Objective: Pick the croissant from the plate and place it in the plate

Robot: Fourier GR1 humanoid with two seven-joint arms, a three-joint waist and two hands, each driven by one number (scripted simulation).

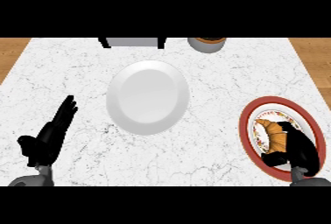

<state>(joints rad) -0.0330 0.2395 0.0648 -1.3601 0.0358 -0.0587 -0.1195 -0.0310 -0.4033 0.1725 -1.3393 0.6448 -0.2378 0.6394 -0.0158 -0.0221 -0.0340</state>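
right hand (298, 148) on croissant (274, 134), red-rimmed plate (248, 114)

Bright, even light falls from above over the white marble table (84, 65). Shadows are faint, with no glare. The white plate (148, 96) looks stretched taller than wide.

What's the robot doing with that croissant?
The robot's right hand is over the red-rimmed plate, with its fingers curled at the croissant that lies on it. The croissant has not left that plate yet. The white plate in the middle of the counter has nothing on it. The left hand rests open at the left, holding nothing.
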